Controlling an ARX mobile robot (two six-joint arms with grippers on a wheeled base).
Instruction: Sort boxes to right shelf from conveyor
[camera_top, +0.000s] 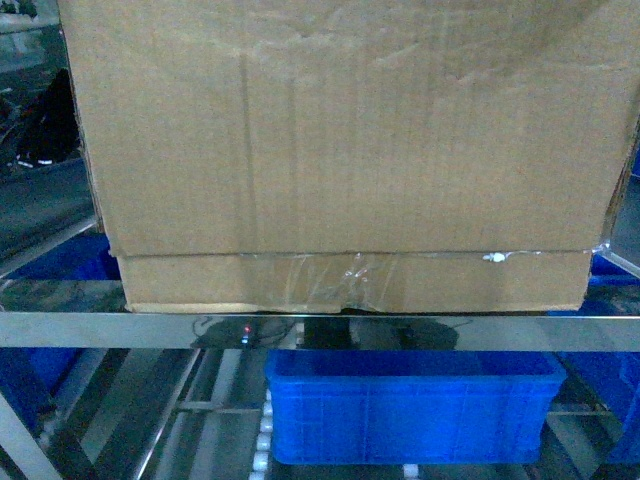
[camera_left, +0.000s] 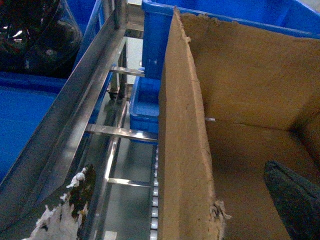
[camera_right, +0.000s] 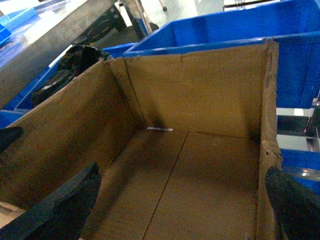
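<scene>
A large brown cardboard box (camera_top: 340, 130) fills the head view, its taped bottom edge level with the front steel rail of the right shelf (camera_top: 320, 331). Both arms are hidden behind it there. My left gripper (camera_left: 180, 170) is open and straddles the box's left wall (camera_left: 182, 125): a worn finger (camera_left: 67, 210) hangs outside over the rack, and a dark finger (camera_left: 295, 200) is inside the box. My right gripper (camera_right: 182, 170) is open astride the right wall (camera_right: 267, 150), one finger (camera_right: 65, 210) inside and one finger (camera_right: 295, 207) outside. The conveyor is out of view.
A blue plastic crate (camera_top: 410, 405) stands on the shelf level below the box. More blue crates (camera_right: 225, 30) stand behind the box. White rollers (camera_left: 155, 200) run along the rack beside the left wall. A dark bundle (camera_left: 35, 35) lies at the far left.
</scene>
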